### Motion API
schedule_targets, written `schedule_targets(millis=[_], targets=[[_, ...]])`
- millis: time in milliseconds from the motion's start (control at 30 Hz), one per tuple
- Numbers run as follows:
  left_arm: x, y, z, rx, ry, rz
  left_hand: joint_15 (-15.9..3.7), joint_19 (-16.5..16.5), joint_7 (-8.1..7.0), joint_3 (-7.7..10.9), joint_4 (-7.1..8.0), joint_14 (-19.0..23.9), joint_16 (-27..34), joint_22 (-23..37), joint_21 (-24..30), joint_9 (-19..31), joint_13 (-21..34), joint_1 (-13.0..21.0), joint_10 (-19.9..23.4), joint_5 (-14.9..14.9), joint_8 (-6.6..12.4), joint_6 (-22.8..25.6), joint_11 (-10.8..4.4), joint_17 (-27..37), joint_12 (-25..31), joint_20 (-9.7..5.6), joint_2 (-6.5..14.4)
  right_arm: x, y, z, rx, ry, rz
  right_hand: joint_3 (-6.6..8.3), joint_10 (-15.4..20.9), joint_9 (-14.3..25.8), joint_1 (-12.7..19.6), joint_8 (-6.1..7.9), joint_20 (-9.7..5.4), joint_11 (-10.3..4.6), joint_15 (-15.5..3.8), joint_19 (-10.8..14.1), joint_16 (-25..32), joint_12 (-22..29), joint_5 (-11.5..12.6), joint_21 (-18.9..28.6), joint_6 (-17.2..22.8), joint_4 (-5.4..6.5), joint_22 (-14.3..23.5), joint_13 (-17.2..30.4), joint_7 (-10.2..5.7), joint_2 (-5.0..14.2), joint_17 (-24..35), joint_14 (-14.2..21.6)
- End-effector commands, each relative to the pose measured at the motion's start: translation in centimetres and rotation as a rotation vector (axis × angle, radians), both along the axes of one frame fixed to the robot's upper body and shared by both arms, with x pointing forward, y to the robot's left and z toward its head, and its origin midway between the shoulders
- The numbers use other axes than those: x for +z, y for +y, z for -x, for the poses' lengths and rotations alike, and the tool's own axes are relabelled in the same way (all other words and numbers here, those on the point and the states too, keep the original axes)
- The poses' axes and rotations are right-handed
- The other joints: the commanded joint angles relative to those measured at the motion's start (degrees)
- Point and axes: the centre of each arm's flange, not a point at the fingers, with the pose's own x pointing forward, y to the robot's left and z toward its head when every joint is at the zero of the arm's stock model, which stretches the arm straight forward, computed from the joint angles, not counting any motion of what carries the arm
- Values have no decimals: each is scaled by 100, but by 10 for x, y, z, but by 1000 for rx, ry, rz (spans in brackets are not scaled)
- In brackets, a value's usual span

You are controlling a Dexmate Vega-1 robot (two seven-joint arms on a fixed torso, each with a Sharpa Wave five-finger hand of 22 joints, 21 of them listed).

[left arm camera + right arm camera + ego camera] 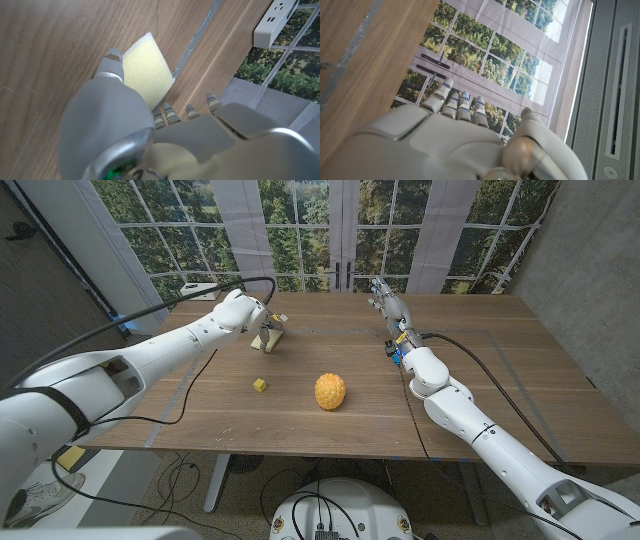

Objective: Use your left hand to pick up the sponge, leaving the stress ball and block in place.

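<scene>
We see the wooden table [500,395] spanning the scene, its far edge running below the tall windows [300,220] and its near edge crossing low in the head view. A grey tape line [505,365] marks the right part of the top, and wide bare wood lies around it on the right half.

Our left arm reaches in from the near left to the far left part of the table, and a black cable [180,415] trails across the wood beneath it. Our left hand [243,311] sits at the sponge [268,338], a pale yellow pad. In the left wrist view the sponge [144,67] lies between the thumb and the fingertips [170,116], close by another tape line; it is not lifted off the wood, and the hand has not closed on it.

Our right hand [390,308] stands near the far edge at the middle, fingers straight and close together, holding nothing.

The stress ball [330,391], orange-yellow and dimpled, rests at the table's middle, well apart from the sponge. The block [260,385], a small yellow cube, sits just left of the ball, with open wood between them and toward the near edge.
</scene>
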Motion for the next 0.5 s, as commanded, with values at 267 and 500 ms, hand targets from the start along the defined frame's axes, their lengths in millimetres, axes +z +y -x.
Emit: schedule_targets(millis=[267,500], targets=[[-21,12,-10,71,-38,-35,-170,270,-2,-110,91,258,62,16,81,27,3,-76,333,159,118,363,37,10,132,21,124,4,0,1,-6,-11,17,11,67,30,-36,0,2,-6,17,70,32,18,-10,54,23,12,10,17,-17,-20,9,40],[-35,9,-13,10,-74,-39,-397,716,-154,-253,93,819,70,18,132,2,-58,42,1055,227,280,1109,-57,1,260,22,334,7,1,1,-12,-15,22,14,74,30,-28,-1,5,-7,21,79,31,17,-12,53,25,6,10,16,-26,-21,6,57]])
